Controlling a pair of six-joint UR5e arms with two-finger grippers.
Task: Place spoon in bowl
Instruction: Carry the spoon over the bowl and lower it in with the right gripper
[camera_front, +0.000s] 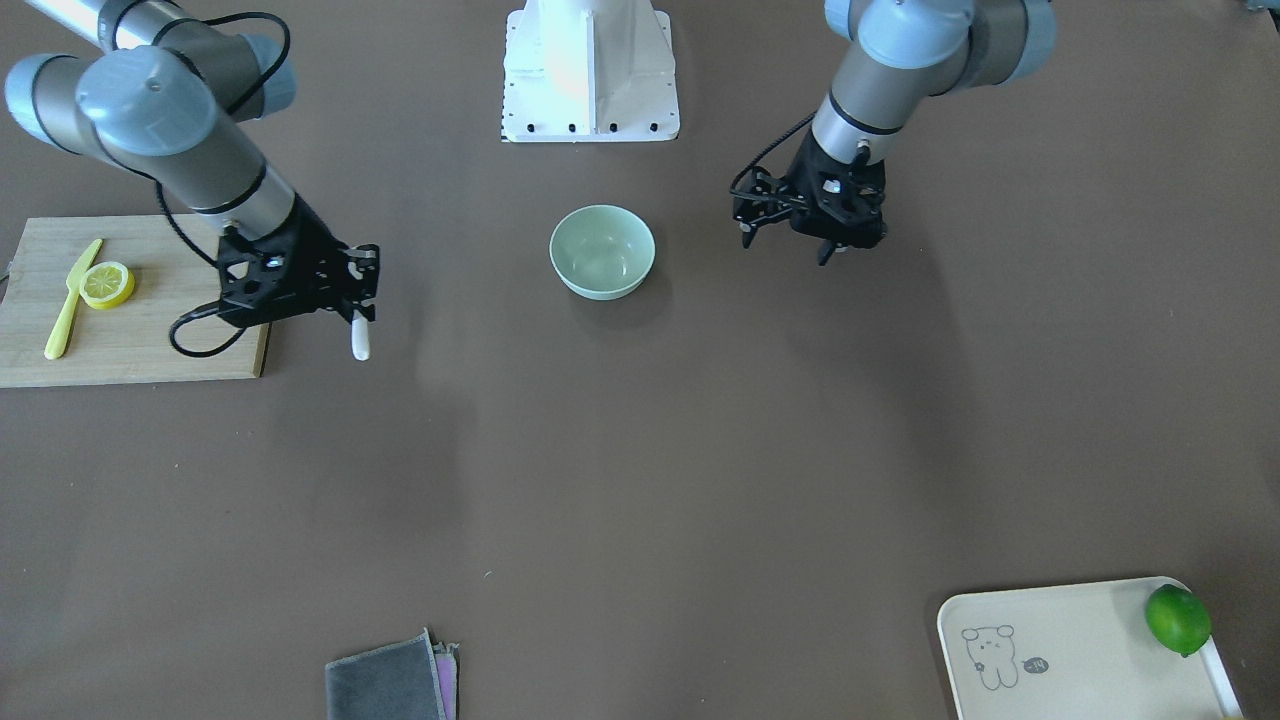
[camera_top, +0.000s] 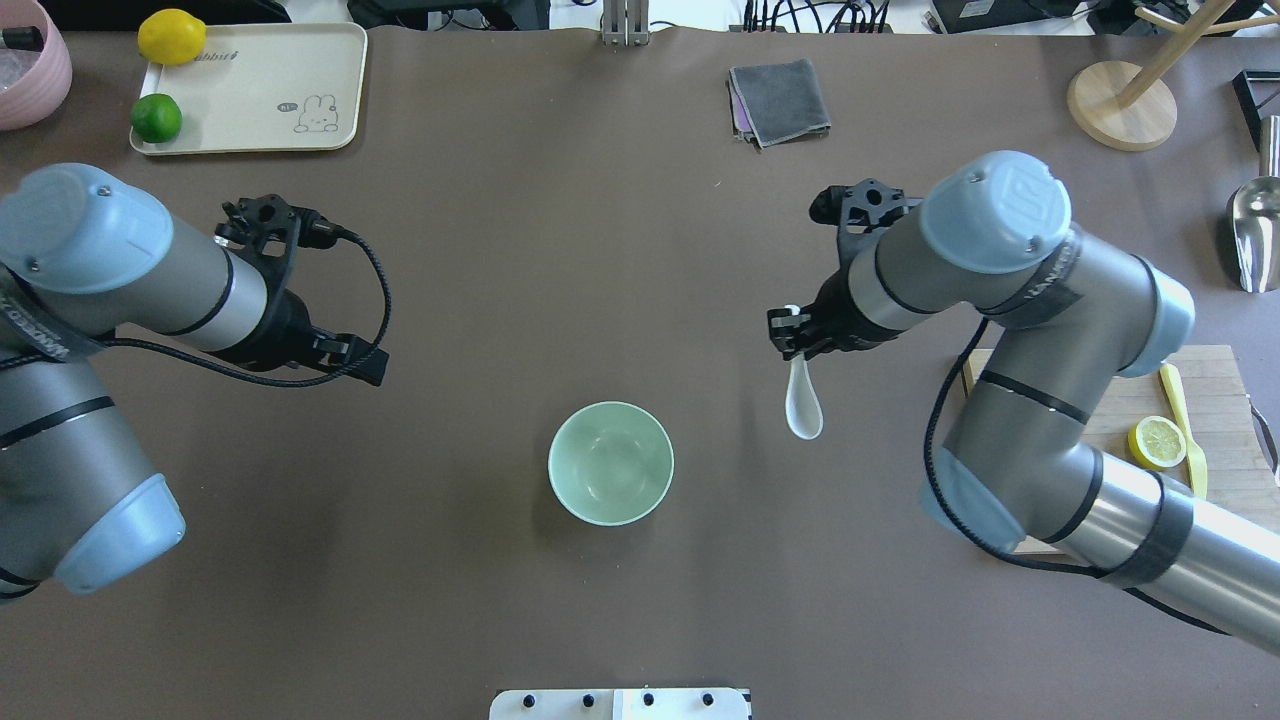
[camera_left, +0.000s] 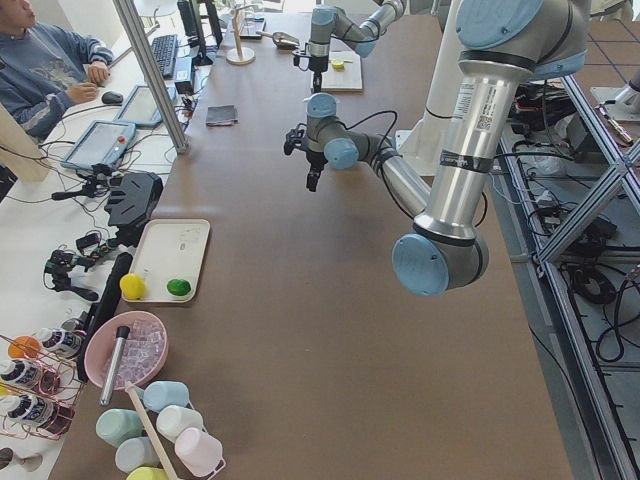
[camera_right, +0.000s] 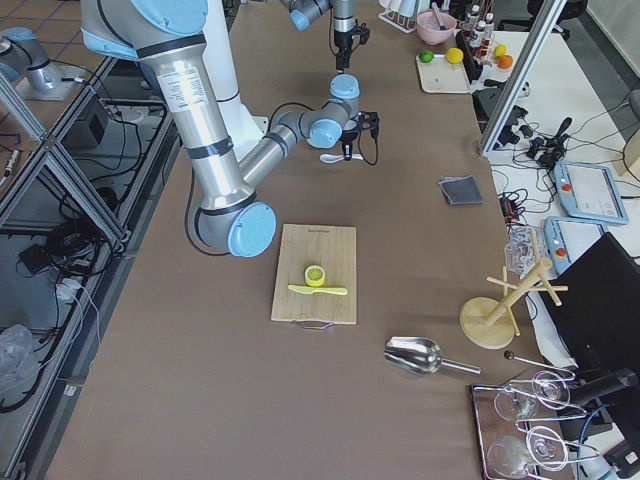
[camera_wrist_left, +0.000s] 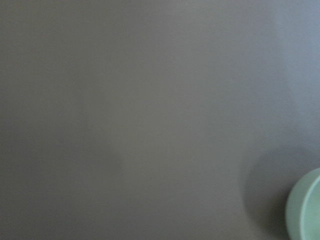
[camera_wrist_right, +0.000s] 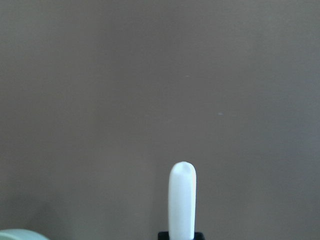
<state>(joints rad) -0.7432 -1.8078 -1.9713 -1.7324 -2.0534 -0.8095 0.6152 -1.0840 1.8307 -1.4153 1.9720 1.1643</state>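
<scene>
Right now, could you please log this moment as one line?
phase: spoon held | right gripper: shut on spoon | spoon: beside bowl, not in it | bowl: empty | left gripper: open, empty

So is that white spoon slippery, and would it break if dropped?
Probably slippery: the spoon looks glossy, and the right hand pinches only its handle. It looks stiff, maybe ceramic, so a fall could chip it.
</scene>
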